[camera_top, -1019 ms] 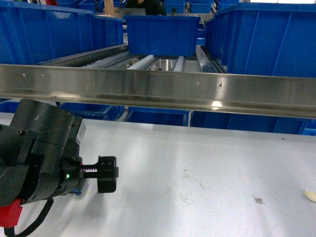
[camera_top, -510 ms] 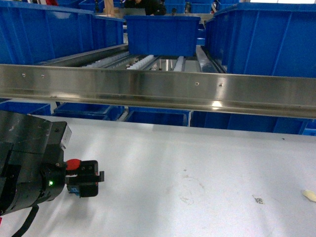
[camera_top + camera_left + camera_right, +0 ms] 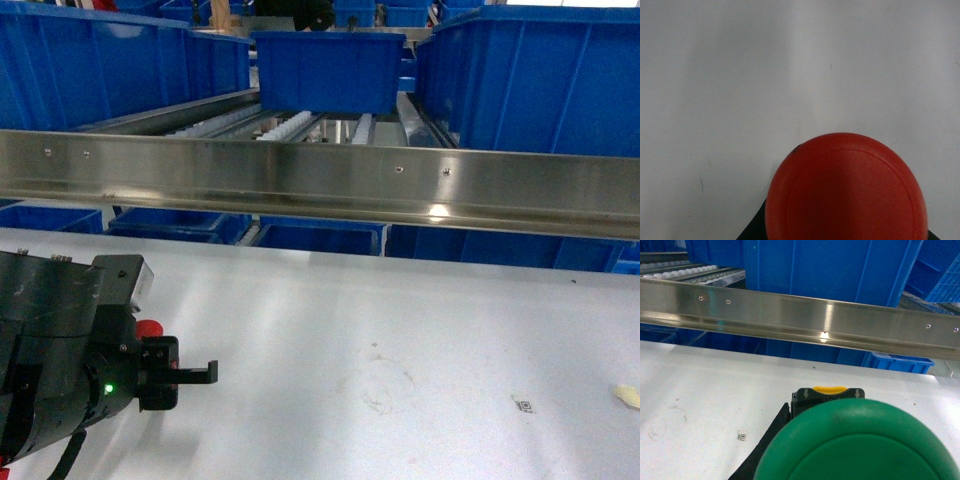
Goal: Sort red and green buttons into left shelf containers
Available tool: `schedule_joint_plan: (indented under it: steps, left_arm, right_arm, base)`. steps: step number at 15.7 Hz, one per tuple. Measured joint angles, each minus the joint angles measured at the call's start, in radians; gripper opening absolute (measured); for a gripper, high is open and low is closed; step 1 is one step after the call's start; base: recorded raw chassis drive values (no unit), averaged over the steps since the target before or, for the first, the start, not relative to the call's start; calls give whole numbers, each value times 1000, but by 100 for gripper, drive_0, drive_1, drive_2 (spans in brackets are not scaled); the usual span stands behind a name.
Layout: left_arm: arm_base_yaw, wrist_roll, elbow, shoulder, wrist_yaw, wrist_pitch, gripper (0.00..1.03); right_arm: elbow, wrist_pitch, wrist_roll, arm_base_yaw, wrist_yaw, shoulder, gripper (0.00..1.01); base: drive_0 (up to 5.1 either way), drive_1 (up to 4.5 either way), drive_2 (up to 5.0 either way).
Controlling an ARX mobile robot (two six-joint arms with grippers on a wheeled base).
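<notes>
Left tool [image 3: 185,372] over red button [image 3: 846,189]; green button [image 3: 860,442] covers bottom of right wrist view

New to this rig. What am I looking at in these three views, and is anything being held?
It is a wheeled robot with two arms; each arm ends in a gripper with a camera on its wrist. The head view looks forward over a pale grey table toward a steel rail and large blue plastic bins. The black left gripper sits low on the left, a red-capped push button peeking out beside it. The left wrist view shows that red cap at the bottom, close to the lens above the table. The right wrist view shows a green-capped push button just as close. Whether the jaws grip either button cannot be seen.
</notes>
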State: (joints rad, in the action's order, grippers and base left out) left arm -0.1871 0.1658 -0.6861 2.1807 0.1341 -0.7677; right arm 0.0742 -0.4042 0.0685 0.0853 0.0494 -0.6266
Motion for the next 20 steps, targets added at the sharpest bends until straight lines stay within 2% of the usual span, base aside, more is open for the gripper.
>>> schedule_joint_plan:
  steps: [2,3,6,8,9,10,11,20]
  left_arm:
    - [8,-17,48,-29,-27,-16,25]
    - [22,-19,101,-103,-69,-3,25]
    - [64,-69,238,-471,-83,-18,25]
    - [84,-69,326,-716,-86,61,25]
    - [77,-74,392,-891,-61,84,25]
    - [57,-107,438,-1113,8,67,25]
    - [58,-120,438,-1184,20,51,25]
    - [58,-129,442,-1167,23,66,25]
  right_arm:
    - [0,0,0,0,0,0,27]
    - [0,0,0,0,0,0,27]
    - [0,0,0,0,0,0,27]
    - [0,0,0,0,0,0,27]
    - [0,0,0,0,0,0,27]
    - [0,0,0,0,0,0,27]
    - [0,0,0,0,0,0,27]
    - [-1,-1,0,0,0,0,27]
  base:
    - [0,0,0]
    - [0,0,0]
    - [0,0,0]
    - [0,0,0]
    - [0,0,0]
    - [0,0,0]
    - [0,0,0]
    - [0,0,0]
